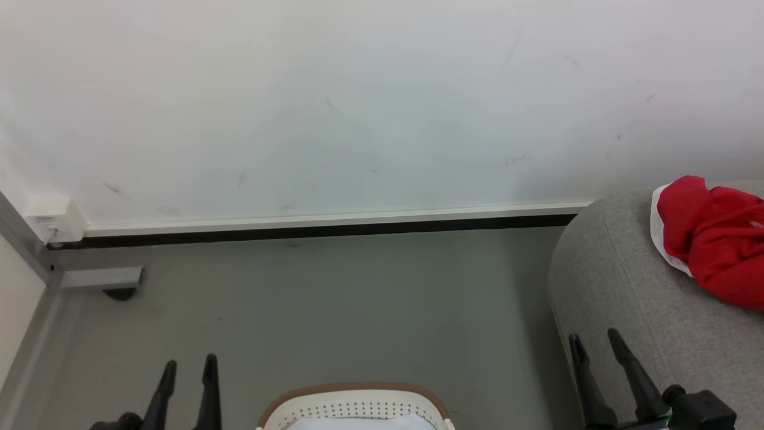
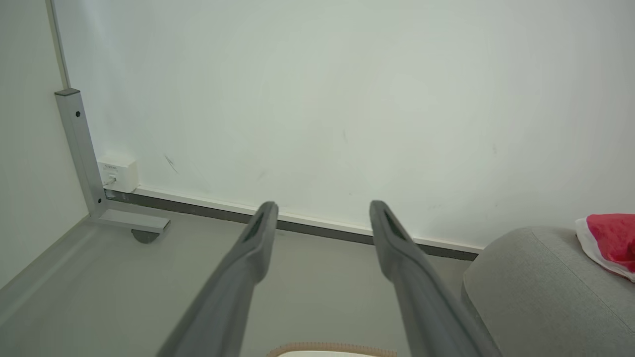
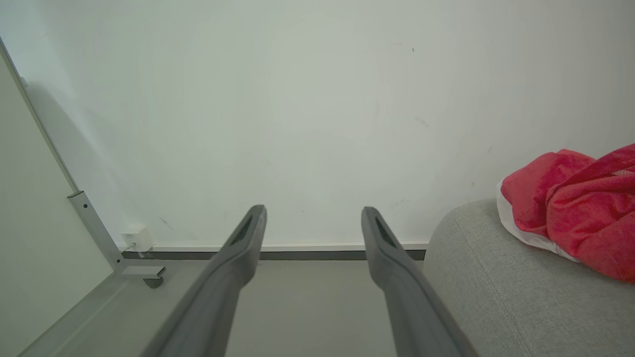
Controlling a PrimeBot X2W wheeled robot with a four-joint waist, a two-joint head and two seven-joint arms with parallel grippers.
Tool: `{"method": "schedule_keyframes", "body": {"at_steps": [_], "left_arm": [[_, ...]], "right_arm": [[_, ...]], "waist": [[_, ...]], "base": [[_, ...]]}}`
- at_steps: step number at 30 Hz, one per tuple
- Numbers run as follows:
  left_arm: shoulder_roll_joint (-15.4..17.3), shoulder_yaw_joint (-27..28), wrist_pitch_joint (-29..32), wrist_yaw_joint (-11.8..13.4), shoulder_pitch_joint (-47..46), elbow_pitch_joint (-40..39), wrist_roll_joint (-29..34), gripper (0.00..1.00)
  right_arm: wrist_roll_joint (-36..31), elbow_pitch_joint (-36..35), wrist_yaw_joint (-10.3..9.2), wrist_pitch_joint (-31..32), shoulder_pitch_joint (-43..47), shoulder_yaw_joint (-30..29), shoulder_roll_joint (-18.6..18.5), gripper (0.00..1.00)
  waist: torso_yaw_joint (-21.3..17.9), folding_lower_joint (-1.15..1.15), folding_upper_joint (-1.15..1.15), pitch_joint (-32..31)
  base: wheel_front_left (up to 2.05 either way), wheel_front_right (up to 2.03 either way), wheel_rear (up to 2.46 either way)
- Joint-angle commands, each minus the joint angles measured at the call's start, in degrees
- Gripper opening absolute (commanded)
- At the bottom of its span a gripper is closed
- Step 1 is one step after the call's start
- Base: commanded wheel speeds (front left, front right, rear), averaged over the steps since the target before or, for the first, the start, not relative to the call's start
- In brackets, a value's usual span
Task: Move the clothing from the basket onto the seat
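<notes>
The clothing (image 1: 710,239) lies bunched on the seat (image 1: 615,286), a red heap with a white edge along its left side, resting close to the seat's rounded corner and running off the right edge of the head view. The basket (image 1: 358,389) sits on the grey floor (image 1: 334,310) at the bottom middle of that view, to the left of the seat and apart from it. Just its far end is in frame: the tan-brown rim, rows of small holes below it and something pale inside (too little of it shows to tell what it is). The left claw (image 1: 190,362) hovers at the lower left, left of the basket, fingers spread and nothing between them; in its own wrist view the two dark fingers stand well apart, pointing toward the white wall (image 1: 358,107). The right claw (image 1: 594,335) hangs at the lower right in front of the seat's near side, likewise spread and empty, with the red heap up and to the right of it and well apart from its fingertips. A pale skirting strip (image 1: 334,218) runs along the foot of the wall. At the far left a small white socket box (image 1: 57,218) sits on the wall above a grey metal foot (image 1: 101,278).
</notes>
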Motion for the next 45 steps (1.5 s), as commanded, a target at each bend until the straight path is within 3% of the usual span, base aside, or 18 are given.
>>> {"method": "schedule_keyframes", "body": {"at_steps": [1, 4, 25, 45], "left_arm": [[0.0, 0.0, 0.0, 0.0, 0.1, 0.2, 0.0, 0.0], [-0.3, -0.1, 0.3, 0.0, 0.5, 1.7, -0.4, 0.0], [-0.4, 1.1, 6.0, -0.6, -2.2, 2.5, -21.0, 0.0], [-0.5, 1.9, 10.4, -1.1, -4.2, 3.1, -36.4, 0.0]], "right_arm": [[0.0, 0.2, 0.0, 0.0, 0.1, 0.0, 0.0, 0.0], [0.4, 1.4, 0.0, 0.2, 1.2, 0.2, 0.0, 0.0], [20.5, 1.5, -0.02, 5.2, -0.3, -3.4, -0.2, 0.0], [35.4, 1.6, -0.04, 9.2, -1.4, -6.5, -0.1, 0.0]], "waist": [[0.0, 0.0, 0.0, 0.0], [0.0, 0.0, 0.0, 0.0], [0.2, 0.0, 0.0, 0.2], [0.4, 0.0, 0.0, 0.3]], "base": [[0.0, 0.0, 0.0], [0.0, 0.0, 0.0], [0.0, 0.0, 0.0], [0.0, 0.0, 0.0]]}}
